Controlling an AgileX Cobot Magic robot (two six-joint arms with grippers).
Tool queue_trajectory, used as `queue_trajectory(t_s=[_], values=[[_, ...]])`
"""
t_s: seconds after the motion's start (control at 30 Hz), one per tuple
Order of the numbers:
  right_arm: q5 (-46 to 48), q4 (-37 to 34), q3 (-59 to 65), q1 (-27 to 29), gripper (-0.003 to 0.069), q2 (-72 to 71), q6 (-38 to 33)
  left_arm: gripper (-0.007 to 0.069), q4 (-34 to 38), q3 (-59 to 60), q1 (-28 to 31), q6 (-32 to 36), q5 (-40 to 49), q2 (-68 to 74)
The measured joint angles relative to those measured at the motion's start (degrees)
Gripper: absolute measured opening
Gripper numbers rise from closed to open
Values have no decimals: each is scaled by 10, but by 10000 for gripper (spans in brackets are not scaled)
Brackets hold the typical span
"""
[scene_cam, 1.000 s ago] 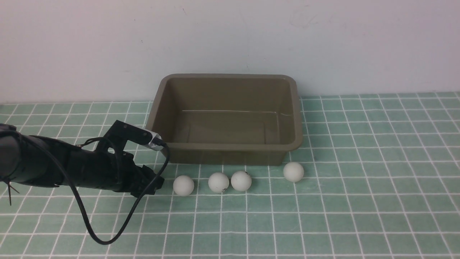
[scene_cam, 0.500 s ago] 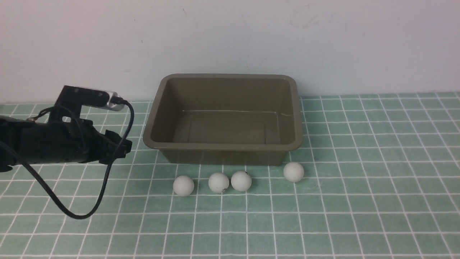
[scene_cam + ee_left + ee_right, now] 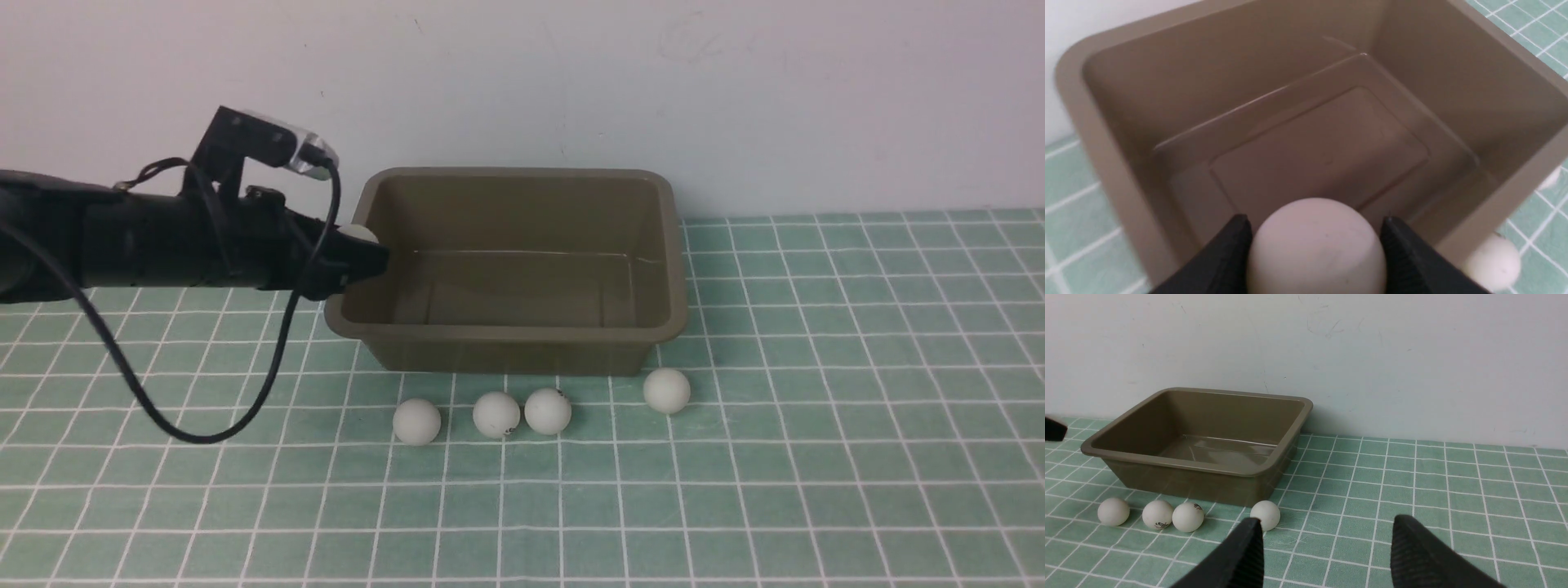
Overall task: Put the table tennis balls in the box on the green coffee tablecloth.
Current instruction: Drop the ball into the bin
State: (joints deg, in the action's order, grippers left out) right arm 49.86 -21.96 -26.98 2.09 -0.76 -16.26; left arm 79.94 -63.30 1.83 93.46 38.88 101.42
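Note:
My left gripper (image 3: 363, 255) is shut on one white table tennis ball (image 3: 357, 234), holding it just over the left rim of the olive-brown box (image 3: 506, 332). In the left wrist view that ball (image 3: 1316, 245) sits between the black fingers (image 3: 1229, 253) above the box's bare floor (image 3: 1323, 151). Several more balls lie in a row on the green coffee tablecloth (image 3: 816, 449) in front of the box, from the left one (image 3: 416, 421) to the right one (image 3: 667, 389). My right gripper (image 3: 1327, 522) is open and empty, high over the cloth, to the right of the rightmost ball (image 3: 1265, 515).
A plain white wall (image 3: 522, 82) stands right behind the box. A black cable (image 3: 163, 408) loops down from the left arm to the cloth. The right arm does not show in the front view.
The left arm rose from cloth level beside the row of balls, swung left and up, then came forward to the box's left rim with the ball. The balls on the cloth stayed put.

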Motion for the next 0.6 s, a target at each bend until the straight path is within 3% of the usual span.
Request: queue_trajectory(t_s=[0.17, 0.33, 0.6], values=[[0, 0, 0, 0, 388, 0, 0, 352, -30, -73, -38, -5, 0, 73], [0, 1, 0, 0, 388, 0, 0, 356, -90, -115, -54, -69, -1, 108], [0, 1, 0, 0, 388, 0, 0, 488, -154, -122, -56, -148, 7, 110]])
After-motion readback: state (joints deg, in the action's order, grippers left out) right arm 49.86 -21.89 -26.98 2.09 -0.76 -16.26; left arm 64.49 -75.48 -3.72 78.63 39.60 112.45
